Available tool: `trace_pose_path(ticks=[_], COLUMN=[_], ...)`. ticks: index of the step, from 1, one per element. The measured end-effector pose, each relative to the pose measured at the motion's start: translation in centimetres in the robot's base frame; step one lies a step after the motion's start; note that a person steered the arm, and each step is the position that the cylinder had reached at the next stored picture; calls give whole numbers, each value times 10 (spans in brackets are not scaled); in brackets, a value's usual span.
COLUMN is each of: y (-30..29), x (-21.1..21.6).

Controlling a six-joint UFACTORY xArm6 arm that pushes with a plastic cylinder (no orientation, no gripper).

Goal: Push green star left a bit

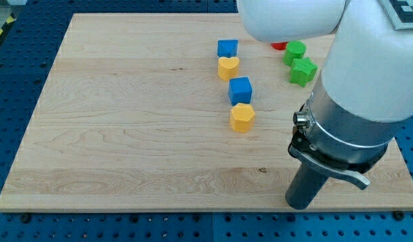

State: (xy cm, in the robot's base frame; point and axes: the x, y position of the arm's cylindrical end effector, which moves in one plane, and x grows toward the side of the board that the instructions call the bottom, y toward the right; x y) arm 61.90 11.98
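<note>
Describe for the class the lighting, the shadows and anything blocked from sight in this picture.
Camera view: even, soft light, no glare on the board; blocks such as the green star cast only faint shadows; the arm hides part of a red block; my tip can be made out.

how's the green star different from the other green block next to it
The green star has a pointed, notched outline; the other green block looks rounder, its exact shape hard to make out. The star lies lower in the view and slightly further right; the other block sits above it, close under the arm's white body. Both are the same green and about the same size. My tip shows.
</note>
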Motion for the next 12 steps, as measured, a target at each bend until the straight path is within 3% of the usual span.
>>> trace_pose_path(ticks=[1,3,5,7,9,10,11,12], y=[-14,-181,-182,-10,152,166,166,152], x=[-2,-59,-59,-52,-124,-191,-223,-224])
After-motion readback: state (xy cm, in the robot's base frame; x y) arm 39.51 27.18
